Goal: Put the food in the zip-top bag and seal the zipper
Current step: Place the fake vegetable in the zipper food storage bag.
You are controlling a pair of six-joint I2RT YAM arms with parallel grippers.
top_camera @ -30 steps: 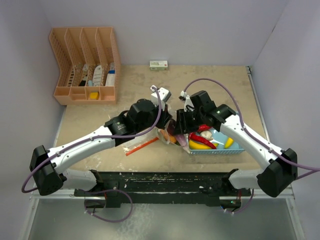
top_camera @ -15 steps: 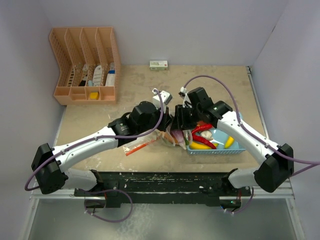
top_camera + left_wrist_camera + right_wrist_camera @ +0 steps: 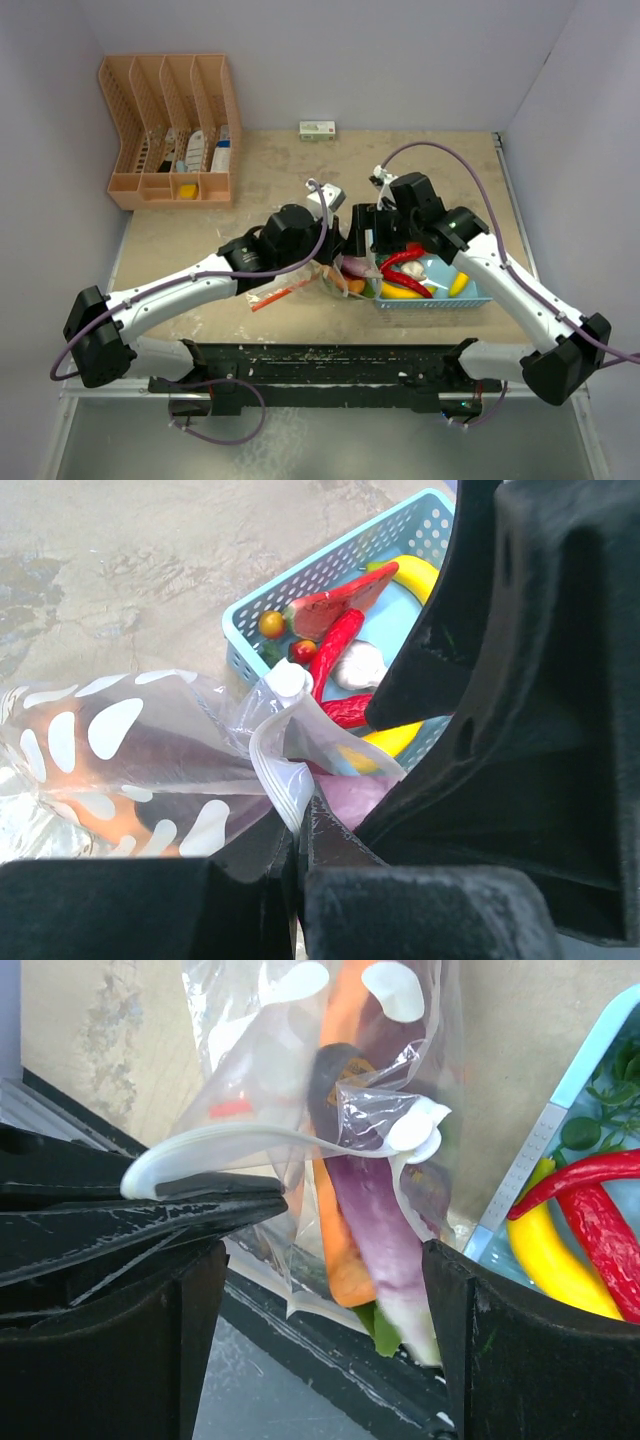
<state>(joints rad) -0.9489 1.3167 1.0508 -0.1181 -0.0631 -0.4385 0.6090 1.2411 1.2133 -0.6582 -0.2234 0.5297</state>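
Bag: zip-top bag (image 3: 300,1080), clear, white-dotted, lying between the fingers, white lip curled open.
Inside: orange piece (image 3: 335,1230) and purple piece (image 3: 375,1220), touching.
Gripper: right gripper (image 3: 320,1300), fingers spread wide, gripping nothing.
Right edge: light blue basket (image 3: 520,1175) holding red chili peppers (image 3: 600,1225), yellow piece (image 3: 545,1260), green leaves (image 3: 600,1110).

the zip-top bag (image 3: 260,1060) is thin clear plastic film, shiny and all crinkled, with flat white printed dots on it. Inside the basket (image 3: 380,542), which is light blue hard plastic with punched holes, the red chili peppers (image 3: 600,1230) look like smooth glossy plastic and the yellow piece (image 3: 545,1260) is smooth too, a bit less shiny. On the right gripper (image 3: 320,1300) the fingers (image 3: 100,1360) are matt black plastic, kinda scuffed. The table (image 3: 180,230) is matt mottled beige, stone-ish
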